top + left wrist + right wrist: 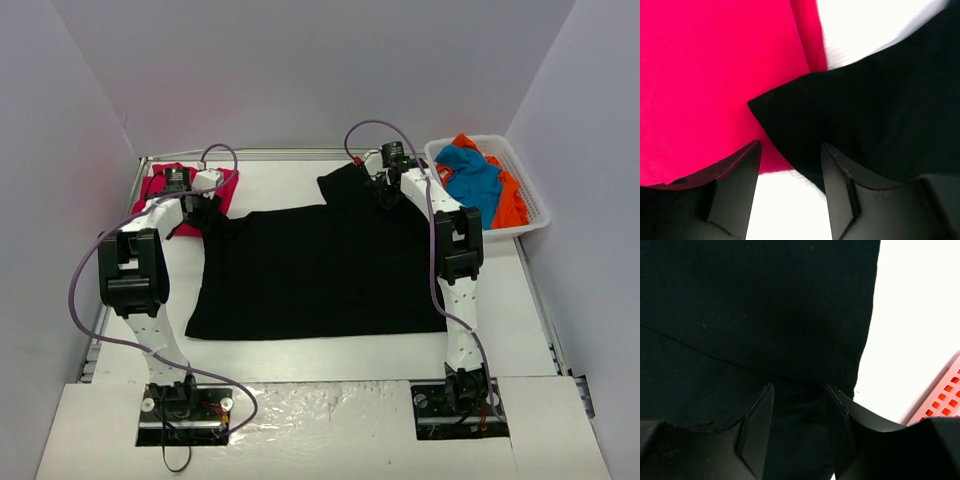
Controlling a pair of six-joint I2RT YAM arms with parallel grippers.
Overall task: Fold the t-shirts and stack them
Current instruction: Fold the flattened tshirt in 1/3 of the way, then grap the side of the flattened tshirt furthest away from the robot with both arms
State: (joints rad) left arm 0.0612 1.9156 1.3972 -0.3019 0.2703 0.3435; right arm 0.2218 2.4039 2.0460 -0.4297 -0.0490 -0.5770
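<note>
black t-shirt [320, 268]: large, plain black, spread flat in the middle of the counter [300, 355]. Hem toward the left, collar end toward the right. Right sleeve sticks out at an angle.
red t-shirt [160, 188]: crimson, lying at the far left corner, touching the black hem corner.
basket [525, 227]: white, slotted, at the far right. Blue t-shirt [470, 178] and orange t-shirt [512, 200] heaped inside.
left fingers [207, 210]: at the black hem corner where it meets the red. Parted to a middling gap, nothing clamped.
right fingers [383, 192]: over the black right sleeve near the far edge. Parted to a middling gap with black cloth showing through it; no pinch visible.
left wrist only: the hem's pointed corner lies on top of the red cloth, just ahead of the fingertips. Black cloth runs under one finger, and there is bare counter in the gap.
right wrist only: a seam line crosses the black cloth. The cloth edge is off to one side, then counter, then a corner of the slotted basket wall with orange showing through.
top view only: whole layout, both arms reaching to opposite ends of the black t-shirt, basket contents.
</note>
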